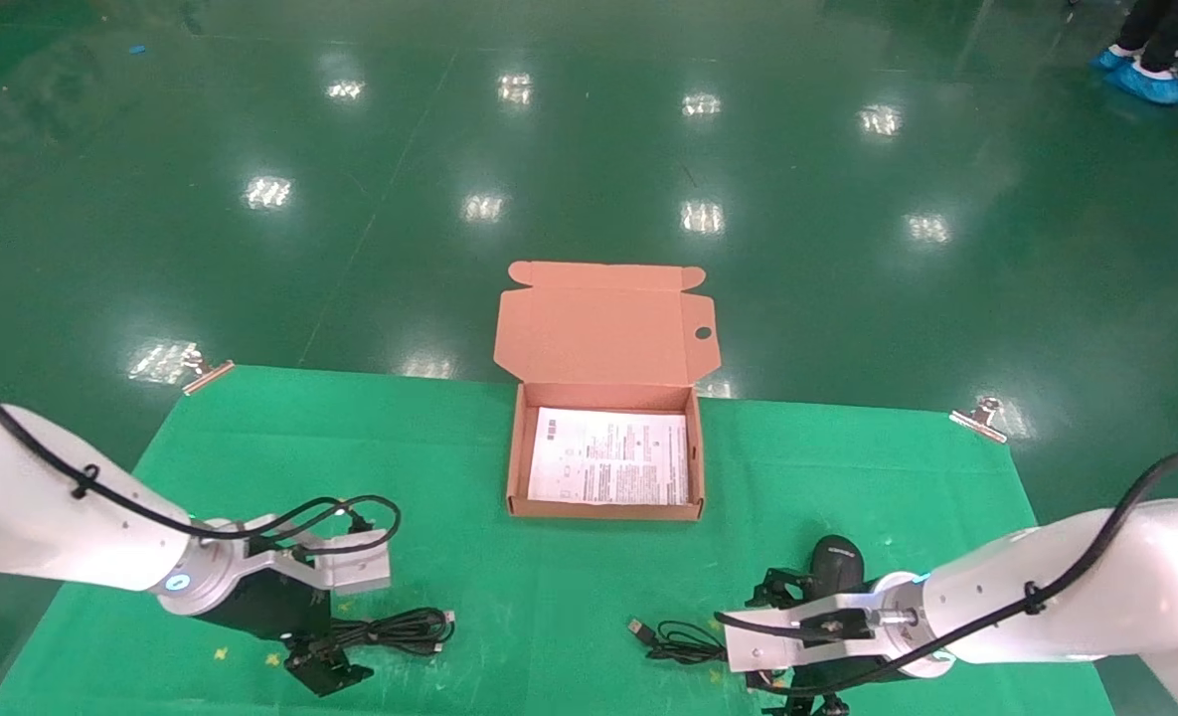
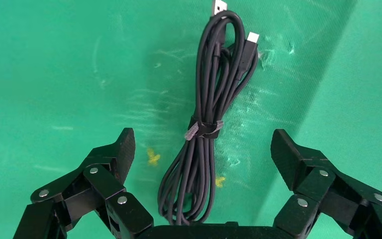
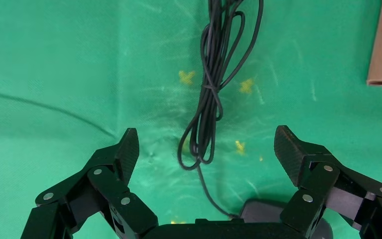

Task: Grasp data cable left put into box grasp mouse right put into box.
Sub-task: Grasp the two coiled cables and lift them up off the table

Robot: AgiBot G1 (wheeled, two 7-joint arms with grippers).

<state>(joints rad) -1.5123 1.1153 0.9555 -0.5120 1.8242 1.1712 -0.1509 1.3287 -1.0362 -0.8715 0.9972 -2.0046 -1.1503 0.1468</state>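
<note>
Green cloth over a table, glossy green floor beyond. Orange-brown box at the far middle of the cloth, lid flap thrown back, white printed sheet on its bottom, nothing else inside.

Near left: data cable, a tied black bundle flat on the cloth, silver plugs toward the middle. Left gripper low over it, fingers spread wide apart, the strapped waist of the bundle between them, no contact yet.

Near right: mouse on the cloth, thin cord looped out toward the middle. Right gripper just above the mouse's cord end, likewise spread wide, holding nothing.

Step in hand, by the look of it: the first pick, cable on the left, with neither item boxed. Next move likely calls for a short drop, then a close across the bundle near the strap so every strand is caught, then a lift and carry to the box.
</note>
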